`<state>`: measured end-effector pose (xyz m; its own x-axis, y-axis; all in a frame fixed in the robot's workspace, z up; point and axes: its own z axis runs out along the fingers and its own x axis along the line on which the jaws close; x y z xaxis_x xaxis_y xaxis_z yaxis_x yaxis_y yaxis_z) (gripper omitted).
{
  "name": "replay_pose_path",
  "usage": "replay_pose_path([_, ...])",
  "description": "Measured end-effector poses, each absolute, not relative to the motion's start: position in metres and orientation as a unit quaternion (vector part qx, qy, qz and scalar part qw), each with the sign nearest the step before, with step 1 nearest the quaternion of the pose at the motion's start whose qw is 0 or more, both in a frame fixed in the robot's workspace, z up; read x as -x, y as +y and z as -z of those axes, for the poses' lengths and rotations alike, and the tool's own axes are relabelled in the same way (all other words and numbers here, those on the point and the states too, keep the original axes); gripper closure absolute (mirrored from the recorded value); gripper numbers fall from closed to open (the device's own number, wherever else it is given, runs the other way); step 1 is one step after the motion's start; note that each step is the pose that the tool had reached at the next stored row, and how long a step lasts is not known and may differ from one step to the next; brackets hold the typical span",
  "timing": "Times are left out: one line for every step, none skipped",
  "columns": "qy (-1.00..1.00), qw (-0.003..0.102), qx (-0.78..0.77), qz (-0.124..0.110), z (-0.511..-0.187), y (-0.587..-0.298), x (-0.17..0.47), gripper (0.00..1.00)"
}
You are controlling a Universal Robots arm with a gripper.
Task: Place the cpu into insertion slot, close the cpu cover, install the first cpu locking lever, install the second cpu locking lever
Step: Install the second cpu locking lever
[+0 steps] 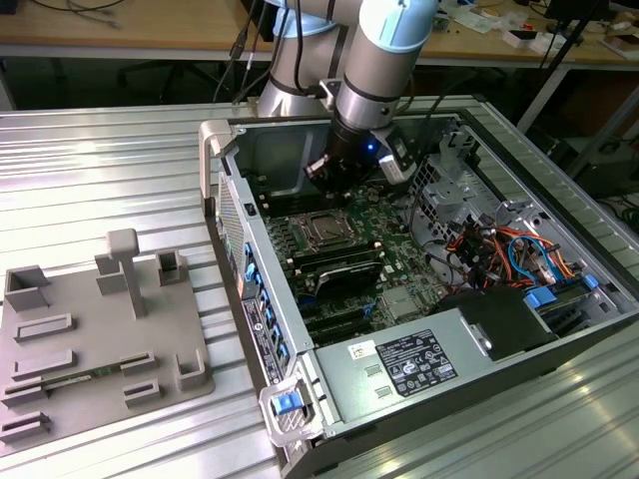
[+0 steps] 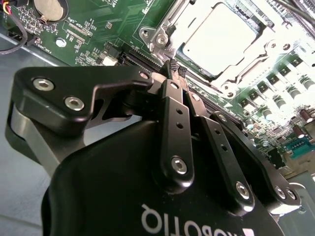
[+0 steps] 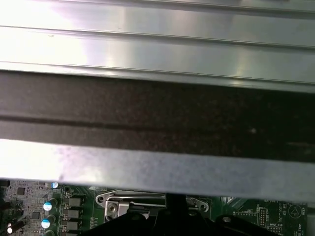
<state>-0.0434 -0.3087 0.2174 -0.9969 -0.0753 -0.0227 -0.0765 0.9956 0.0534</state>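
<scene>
Your gripper (image 2: 175, 66) clenched, fingertips pinched together, grasping nothing, just beside socket. Chip (image 2: 221, 37) sits in socket (image 1: 324, 231) under closed cover (image 2: 167, 29). Glare washes out chip markings; levers hard to see.

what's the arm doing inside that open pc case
A robot arm is reaching into an open computer case and working at the processor socket on the green motherboard. Its claw is shut, fingertips pinched together right at the edge of the insertion slot. The cpu already sits in the slot, and the cpu cover lies flat around it. In the exterior view the claw hangs just above the board, behind the socket.
</scene>
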Motion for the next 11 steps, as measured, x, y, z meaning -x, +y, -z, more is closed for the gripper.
replay_pose_path([0.999, 0.010, 0.038, -0.027, -0.2174, -0.3093, 0.0434, 0.89])
replay_pose_path([0.999, 0.010, 0.038, -0.027, -0.2174, -0.3101, 0.0434, 0.89])
replay_pose_path([0.999, 0.010, 0.038, -0.027, -0.2174, -0.3108, 0.0434, 0.89])
replay_pose_path([0.999, 0.010, 0.038, -0.027, -0.2174, -0.3112, 0.0434, 0.89])
replay_pose_path([0.999, 0.010, 0.038, -0.027, -0.2173, -0.3114, 0.0434, 0.89])
replay_pose_path([0.999, 0.010, 0.038, -0.027, -0.2174, -0.3114, 0.0434, 0.89])
replay_pose_path([0.999, 0.010, 0.038, -0.027, -0.2174, -0.3114, 0.0434, 0.89])
replay_pose_path([0.999, 0.010, 0.038, -0.027, -0.2174, -0.3115, 0.0434, 0.89])
replay_pose_path([0.999, 0.010, 0.038, -0.027, -0.2174, -0.3120, 0.0434, 0.89])
replay_pose_path([0.999, 0.010, 0.038, -0.027, -0.2174, -0.3125, 0.0434, 0.89])
replay_pose_path([0.999, 0.010, 0.038, -0.027, -0.2174, -0.3125, 0.0434, 0.89])
